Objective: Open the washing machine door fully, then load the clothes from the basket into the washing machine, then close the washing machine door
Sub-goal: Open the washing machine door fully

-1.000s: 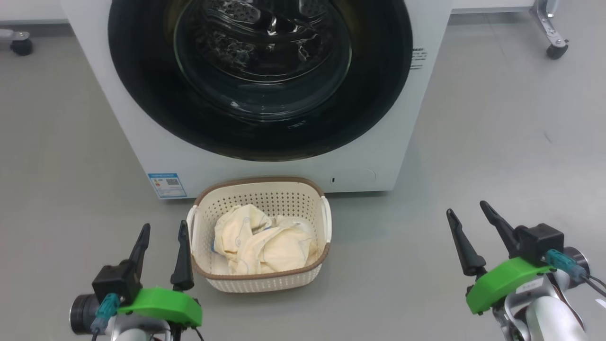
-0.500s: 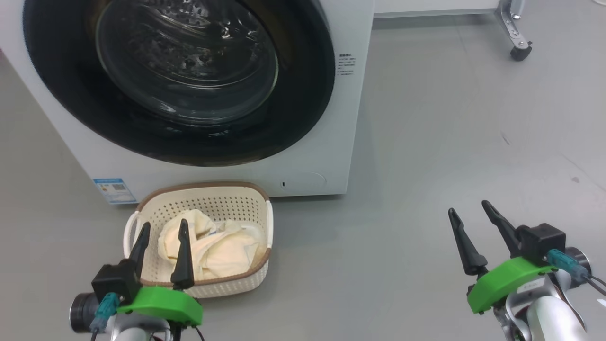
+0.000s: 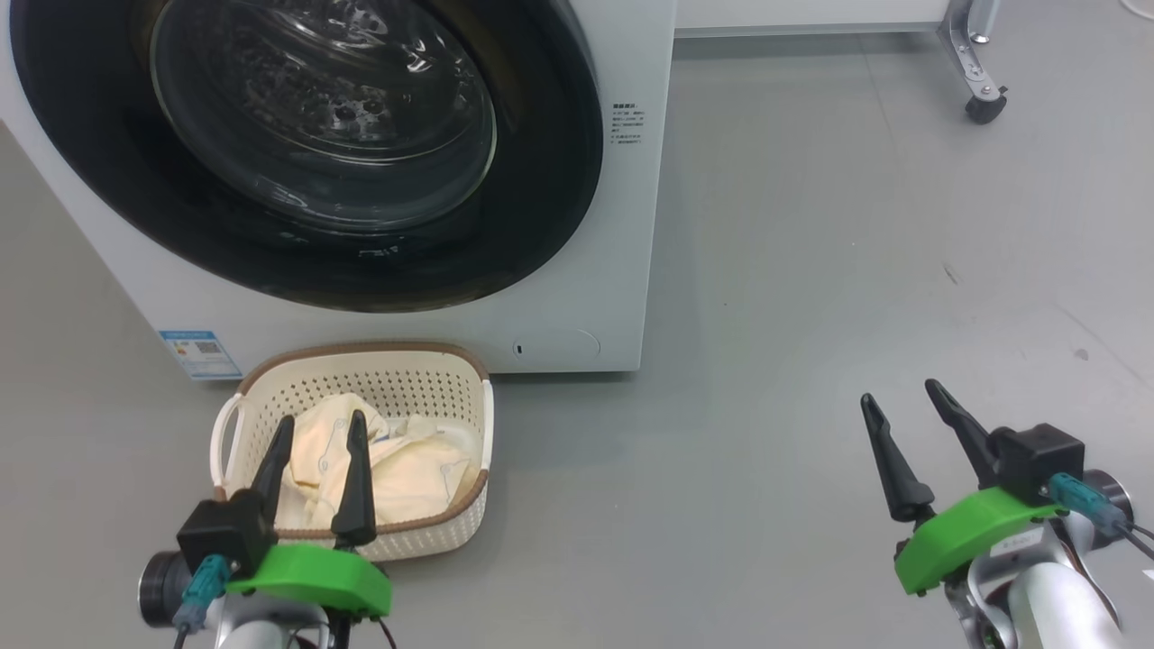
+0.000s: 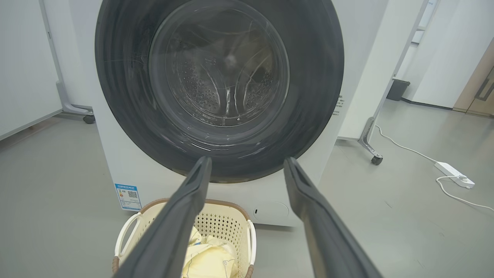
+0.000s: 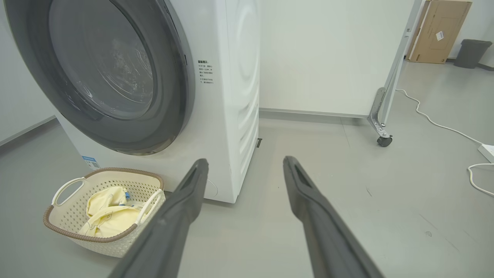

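The white washing machine (image 3: 622,225) stands at the upper left of the head view, and its door (image 3: 541,180), a glossy black rim around a bulging glass bowl, is shut. Against the machine's foot sits the cream basket (image 3: 451,379) holding the pale yellow clothes (image 3: 415,469). My left gripper (image 3: 323,417) is open and empty, its fingers showing in front of the basket's near left part. Far to the right over bare floor, my right gripper (image 3: 898,390) is open and empty too. The left wrist view faces the door (image 4: 220,77) between open fingers (image 4: 247,159). The right wrist view has the basket (image 5: 69,227) at lower left.
A wheeled frame leg (image 3: 983,108) stands behind the machine's right side. A white power strip (image 4: 449,170) with its cable lies on the grey floor to the right. A cardboard box (image 5: 438,31) and a dark bin (image 5: 469,52) stand far off.
The head camera has swung right, so the machine and basket sit further left in the picture. Both grippers keep their places in it and stay open.
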### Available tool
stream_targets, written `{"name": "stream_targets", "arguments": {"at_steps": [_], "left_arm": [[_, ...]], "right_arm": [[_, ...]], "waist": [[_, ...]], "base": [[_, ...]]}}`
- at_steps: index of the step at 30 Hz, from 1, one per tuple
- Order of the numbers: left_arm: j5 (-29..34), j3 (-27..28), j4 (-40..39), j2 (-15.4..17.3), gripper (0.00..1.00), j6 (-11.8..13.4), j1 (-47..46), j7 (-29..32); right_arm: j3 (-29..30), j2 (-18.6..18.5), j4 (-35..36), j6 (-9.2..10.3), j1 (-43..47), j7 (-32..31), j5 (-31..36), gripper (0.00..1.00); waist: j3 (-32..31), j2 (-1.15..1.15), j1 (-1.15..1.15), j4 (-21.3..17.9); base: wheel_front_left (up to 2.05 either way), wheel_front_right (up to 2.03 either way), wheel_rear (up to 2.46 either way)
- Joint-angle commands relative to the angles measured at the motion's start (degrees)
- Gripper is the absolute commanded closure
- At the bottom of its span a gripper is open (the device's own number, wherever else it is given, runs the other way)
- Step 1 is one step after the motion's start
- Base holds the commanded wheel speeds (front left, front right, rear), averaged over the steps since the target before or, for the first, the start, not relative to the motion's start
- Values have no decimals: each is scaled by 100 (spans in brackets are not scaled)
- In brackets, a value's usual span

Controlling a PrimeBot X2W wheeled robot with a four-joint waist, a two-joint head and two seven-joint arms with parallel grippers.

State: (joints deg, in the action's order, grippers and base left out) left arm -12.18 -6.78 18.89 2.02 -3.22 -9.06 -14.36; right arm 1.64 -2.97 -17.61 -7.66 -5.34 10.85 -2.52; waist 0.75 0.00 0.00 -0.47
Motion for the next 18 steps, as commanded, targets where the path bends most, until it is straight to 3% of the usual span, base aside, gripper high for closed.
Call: {"name": "stream_targets", "arguments": {"at_steps": [1, 18], "left_arm": [[43, 193, -170, 89, 0, 7, -201, -63], [37, 203, -151, 88, 0, 28, -228, -63]], "right_arm": [[-111, -42, 183, 17, -261, 46, -21, 0], [-101, -37, 217, 17, -291, 42, -10, 0]], "waist": [[4, 0, 0, 3], [84, 0, 0, 21]], "base": [[0, 0, 0], [0, 0, 0]]}}
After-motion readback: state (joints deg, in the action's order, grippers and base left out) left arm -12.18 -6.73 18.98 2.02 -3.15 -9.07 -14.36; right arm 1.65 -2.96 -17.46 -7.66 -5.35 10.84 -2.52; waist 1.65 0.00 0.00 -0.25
